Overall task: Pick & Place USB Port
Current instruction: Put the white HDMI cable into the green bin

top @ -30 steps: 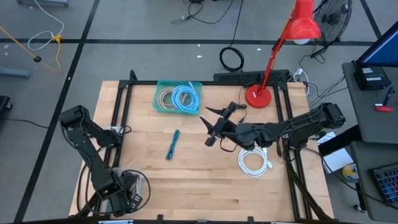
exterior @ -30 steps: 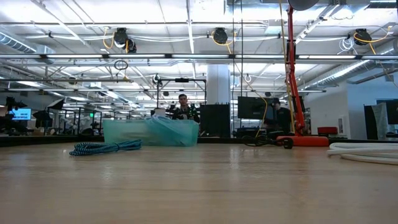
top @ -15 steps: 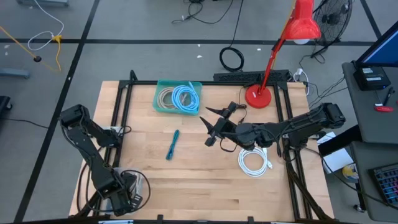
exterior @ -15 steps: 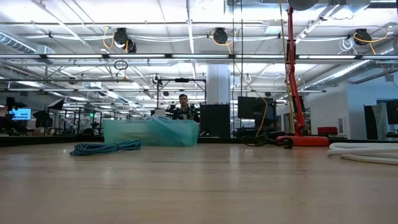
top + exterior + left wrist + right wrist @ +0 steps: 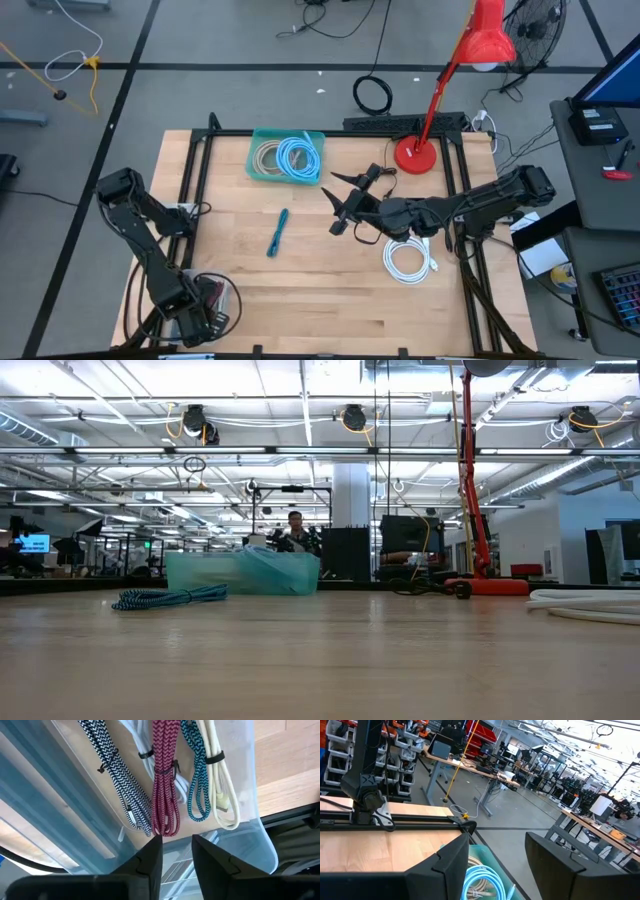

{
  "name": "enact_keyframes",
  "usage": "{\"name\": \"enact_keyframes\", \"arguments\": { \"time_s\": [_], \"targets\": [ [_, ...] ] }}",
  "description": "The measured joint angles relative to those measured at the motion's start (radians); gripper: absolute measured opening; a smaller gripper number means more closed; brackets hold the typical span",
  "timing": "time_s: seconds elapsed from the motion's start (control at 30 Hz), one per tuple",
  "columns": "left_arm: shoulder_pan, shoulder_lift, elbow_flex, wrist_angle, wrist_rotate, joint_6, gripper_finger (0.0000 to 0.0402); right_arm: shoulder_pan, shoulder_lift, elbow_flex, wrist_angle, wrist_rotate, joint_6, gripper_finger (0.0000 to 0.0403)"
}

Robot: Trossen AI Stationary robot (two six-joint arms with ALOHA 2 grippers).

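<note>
Several bundled cables lie in a clear plastic bin (image 5: 250,795) at the table's near left corner: a black-and-white one (image 5: 117,785), a dark red one (image 5: 165,785), a teal one (image 5: 197,780) and a white one (image 5: 220,785). My left gripper (image 5: 176,845) (image 5: 205,305) hovers open just over the red bundle's end, touching nothing. My right gripper (image 5: 334,205) (image 5: 497,850) hangs open above the table's middle, near the teal bin (image 5: 255,140). That bin holds a blue coil (image 5: 298,158) and a beige coil (image 5: 266,157). A teal braided cable (image 5: 277,232) (image 5: 165,598) lies flat on the wood.
A white cable coil (image 5: 408,260) (image 5: 585,605) lies under the right arm. A red desk lamp stands with its base (image 5: 414,155) (image 5: 490,586) at the far right edge. Bare wood stretches along the near edge and between the teal cable and the white coil.
</note>
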State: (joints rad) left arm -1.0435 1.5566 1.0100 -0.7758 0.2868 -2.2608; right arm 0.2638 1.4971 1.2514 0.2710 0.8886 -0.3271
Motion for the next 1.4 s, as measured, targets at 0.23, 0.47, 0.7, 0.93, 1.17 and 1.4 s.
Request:
{"name": "enact_keyframes", "arguments": {
  "time_s": [0.23,0.47,0.7,0.93,1.17,1.4],
  "targets": [
    [0.021,0.002,0.003,-0.043,-0.013,0.033,0.0119,0.000,0.000,0.000,0.000,0.000,0.000,0.0187],
    [0.091,0.006,0.000,0.064,-0.043,0.231,0.0119,0.000,0.000,0.000,0.000,0.000,0.000,0.0187],
    [0.133,-0.006,0.000,0.154,0.018,0.343,0.0120,0.000,0.000,0.000,0.000,0.000,0.000,0.0187],
    [0.222,-0.064,0.000,0.202,-0.148,0.621,0.0120,0.008,0.000,0.000,0.000,0.000,-0.007,0.0187],
    [0.357,-0.145,0.000,0.202,-0.426,0.962,0.0120,0.052,0.000,0.000,0.000,-0.003,-0.063,0.0187],
    [0.477,-0.163,0.000,0.200,-0.694,1.243,0.0120,0.137,0.000,0.000,0.000,-0.003,-0.120,0.0187]
  ]
}}
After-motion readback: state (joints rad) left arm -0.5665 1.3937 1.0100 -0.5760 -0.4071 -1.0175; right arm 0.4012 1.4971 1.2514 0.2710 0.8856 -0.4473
